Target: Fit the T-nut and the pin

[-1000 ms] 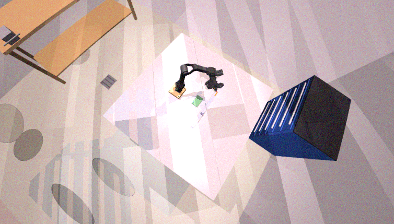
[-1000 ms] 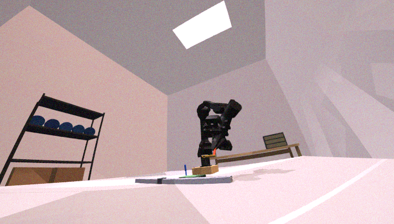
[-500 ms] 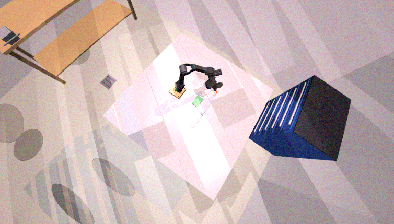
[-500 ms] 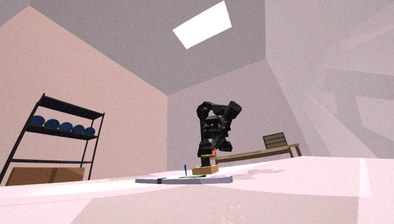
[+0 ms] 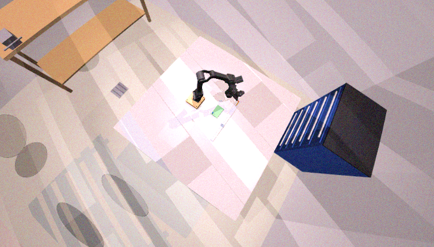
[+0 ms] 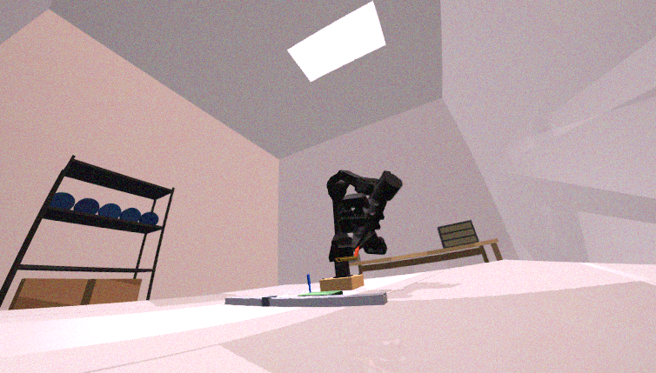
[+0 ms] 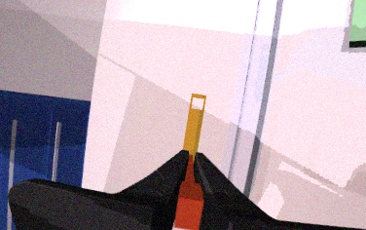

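Brass T-nut [image 6: 345, 258] [image 7: 195, 128] held aloft by its orange handle [image 6: 357, 251] [image 7: 190, 210]

The arm [image 6: 355, 195] [image 5: 214, 76] arches over, gripper [image 7: 192, 155] angled downward, fingers nearly closed, grasping the handle; in the wrist view, the nut points toward twelve o'clock.

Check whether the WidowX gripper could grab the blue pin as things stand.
Probably not yet: the gripper is shut on the orange handle. The blue pin stands upright with nothing visible over it, so approach looks free once the fingers are.

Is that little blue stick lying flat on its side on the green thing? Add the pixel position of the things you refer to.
No, the blue pin [image 6: 309, 283] stands upright at the green tray [image 6: 329, 293].
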